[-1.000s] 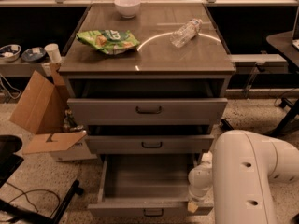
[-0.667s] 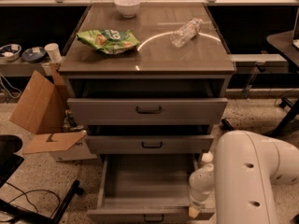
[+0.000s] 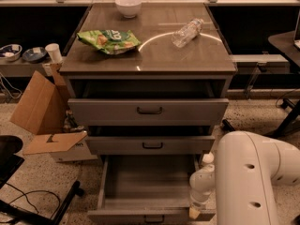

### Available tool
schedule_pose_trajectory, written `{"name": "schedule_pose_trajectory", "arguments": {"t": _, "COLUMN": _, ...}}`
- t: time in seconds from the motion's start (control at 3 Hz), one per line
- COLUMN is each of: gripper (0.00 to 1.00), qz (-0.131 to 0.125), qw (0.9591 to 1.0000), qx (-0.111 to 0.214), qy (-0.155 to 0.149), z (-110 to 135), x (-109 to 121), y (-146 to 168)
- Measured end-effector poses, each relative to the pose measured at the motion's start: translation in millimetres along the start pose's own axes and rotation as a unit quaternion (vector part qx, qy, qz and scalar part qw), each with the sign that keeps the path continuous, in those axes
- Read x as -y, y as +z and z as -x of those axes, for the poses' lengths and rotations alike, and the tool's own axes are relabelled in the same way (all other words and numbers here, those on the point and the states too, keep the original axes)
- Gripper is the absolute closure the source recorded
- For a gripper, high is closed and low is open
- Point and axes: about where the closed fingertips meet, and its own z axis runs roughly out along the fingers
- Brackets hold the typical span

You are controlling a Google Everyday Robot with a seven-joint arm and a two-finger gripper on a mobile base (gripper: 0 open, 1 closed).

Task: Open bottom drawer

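Cardboard box (image 3: 40,109) at 9 o'clock of the cabinet, brown, flaps open, on the speckled floor. White cup (image 3: 54,53) just above it on a low shelf.

Worktop (image 3: 154,55): brown, smooth, glossy, with an arc of glare. On it:
- Crinkly green chip bag (image 3: 108,40) at 10 o'clock.
- Round white bowl (image 3: 128,6) at 12, upright.
- Clear plastic bottle (image 3: 186,32) at 1, lying on its side.

All three drawers have flat grey fronts and dark bar handles. Top drawer (image 3: 147,110) and middle drawer (image 3: 150,145) are each out a little. Bottom drawer (image 3: 145,182) is at 6 o'clock of the cabinet, pulled far out, with its plain grey tray exposed. Its handle (image 3: 153,218) is at the frame's bottom edge.

Gripper (image 3: 194,212) is at the bottom drawer's right front corner, 5 o'clock of the tray. It is white and cylindrical with a yellowish tip, pointing down. The jaws are apart; can't tell whether they touch the drawer. Nothing visibly held.

Arm (image 3: 253,182) is a fat, smooth white shell at 4 o'clock.
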Motion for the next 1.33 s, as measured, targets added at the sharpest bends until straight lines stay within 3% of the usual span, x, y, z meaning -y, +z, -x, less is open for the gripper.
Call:
{"name": "schedule_pose_trajectory", "arguments": {"t": 0.33, "gripper": 0.51, "qz": 0.000, "qw": 1.0000, "qx": 0.000, "qy": 0.000, "z": 0.0, "x": 0.0, "y": 0.0}}
{"name": "schedule_pose_trajectory", "arguments": {"t": 1.0, "gripper": 0.05, "qz": 0.000, "qw": 1.0000, "qx": 0.000, "qy": 0.000, "z": 0.0, "x": -0.1, "y": 0.1}}
{"name": "schedule_pose_trajectory", "arguments": {"t": 1.33, "gripper": 0.00, "qz": 0.000, "qw": 1.0000, "qx": 0.000, "qy": 0.000, "z": 0.0, "x": -0.1, "y": 0.1}}
